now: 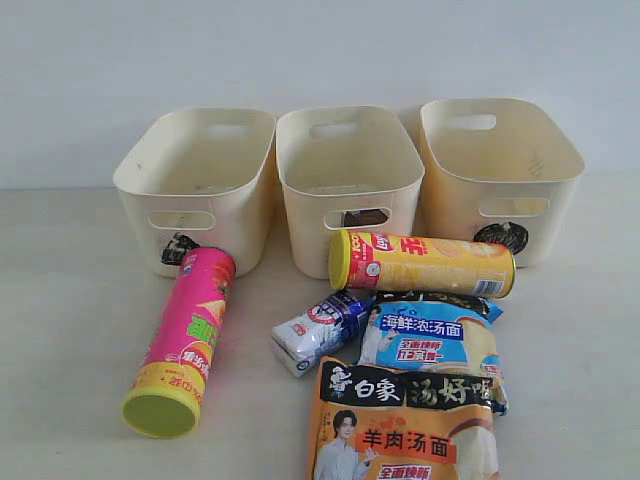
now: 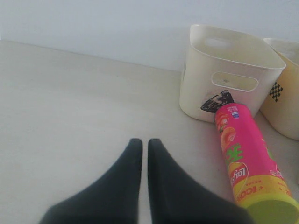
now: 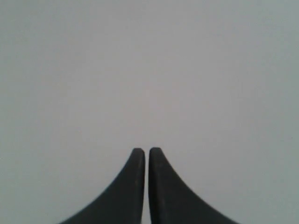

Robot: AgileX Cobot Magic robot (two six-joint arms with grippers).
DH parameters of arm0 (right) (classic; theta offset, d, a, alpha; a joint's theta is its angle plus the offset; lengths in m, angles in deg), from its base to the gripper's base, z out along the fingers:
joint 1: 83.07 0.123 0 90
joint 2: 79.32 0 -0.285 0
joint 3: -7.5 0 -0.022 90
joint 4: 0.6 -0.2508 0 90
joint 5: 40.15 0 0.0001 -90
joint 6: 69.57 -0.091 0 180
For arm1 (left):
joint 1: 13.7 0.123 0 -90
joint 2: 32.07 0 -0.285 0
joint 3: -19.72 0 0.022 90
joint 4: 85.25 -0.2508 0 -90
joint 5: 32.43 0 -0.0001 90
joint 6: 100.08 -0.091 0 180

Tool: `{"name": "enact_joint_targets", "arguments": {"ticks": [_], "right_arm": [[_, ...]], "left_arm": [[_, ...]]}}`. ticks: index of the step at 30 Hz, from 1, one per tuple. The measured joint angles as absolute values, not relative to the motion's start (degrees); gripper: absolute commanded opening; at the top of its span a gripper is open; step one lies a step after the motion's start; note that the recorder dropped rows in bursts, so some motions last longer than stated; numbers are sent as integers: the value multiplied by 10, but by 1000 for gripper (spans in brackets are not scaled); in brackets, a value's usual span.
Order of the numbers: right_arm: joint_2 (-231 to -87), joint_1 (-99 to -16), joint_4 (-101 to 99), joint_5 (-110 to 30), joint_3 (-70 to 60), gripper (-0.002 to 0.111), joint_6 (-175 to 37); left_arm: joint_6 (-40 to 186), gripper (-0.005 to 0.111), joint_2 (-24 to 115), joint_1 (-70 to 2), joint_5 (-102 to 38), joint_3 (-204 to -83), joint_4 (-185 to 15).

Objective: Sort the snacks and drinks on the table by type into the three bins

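Three cream bins stand in a row at the back: left bin (image 1: 200, 185), middle bin (image 1: 348, 180), right bin (image 1: 497, 170). A pink chip tube (image 1: 185, 340) lies before the left bin, lid toward the front. A yellow chip tube (image 1: 420, 263) lies across the middle and right bins. A white-blue carton (image 1: 322, 330), a blue noodle packet (image 1: 432, 340) and an orange-black noodle packet (image 1: 405, 425) lie in front. Neither gripper shows in the exterior view. My left gripper (image 2: 145, 144) is shut and empty over bare table, left of the pink tube (image 2: 245, 163) and the left bin (image 2: 224, 74). My right gripper (image 3: 146, 151) is shut, empty, facing a blank grey surface.
A pale wall rises behind the bins. The second bin's edge (image 2: 285, 93) with a chequered mark shows in the left wrist view. Bare tabletop (image 1: 60, 330) lies left of the pink tube.
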State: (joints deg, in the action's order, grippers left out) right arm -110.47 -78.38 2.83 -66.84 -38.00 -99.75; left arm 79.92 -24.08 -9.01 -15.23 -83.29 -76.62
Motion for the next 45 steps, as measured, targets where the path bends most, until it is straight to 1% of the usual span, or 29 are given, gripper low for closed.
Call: {"name": "enact_joint_targets", "arguments": {"ticks": [2,5,15,19,23,26,29,34,38,39,40,42,43,45], "right_arm": [[-1136,-784,28,-645,-351,1,-994],[-1190,-784,53,-543,-327,1,-934],[-1404,-784,54,-234,-323,1,-877],[-1490,-784,-16,-58,-297,1,-758],[-1573,-784,-136,76,-268,1,-619],[-1616,-784,-237,127,-264,1,-538],[-1642,-784,-340,146,-263,1,-463],[-1648,-784,-424,123,-270,1,-413],[-1648,-784,-467,88,-306,3,-387],[-1648,-784,-487,81,-321,5,-373],[-1648,-784,-501,74,-332,11,-363],[-1648,-784,-534,57,-356,26,-336],[-1648,-784,-546,50,-364,39,-326],[-1648,-784,-570,38,-377,67,-306]], "left_arm": [[799,4,-241,-90,-152,-833,-766],[799,4,-241,-90,-152,-833,-766],[799,4,-241,-90,-152,-833,-766],[799,4,-241,-90,-152,-833,-766],[799,4,-241,-90,-152,-833,-766],[799,4,-241,-90,-152,-833,-766],[799,4,-241,-90,-152,-833,-766],[799,4,-241,-90,-152,-833,-766],[799,4,-241,-90,-152,-833,-766],[799,4,-241,-90,-152,-833,-766],[799,4,-241,-90,-152,-833,-766],[799,4,-241,-90,-152,-833,-766],[799,4,-241,-90,-152,-833,-766],[799,4,-241,-90,-152,-833,-766]]}}
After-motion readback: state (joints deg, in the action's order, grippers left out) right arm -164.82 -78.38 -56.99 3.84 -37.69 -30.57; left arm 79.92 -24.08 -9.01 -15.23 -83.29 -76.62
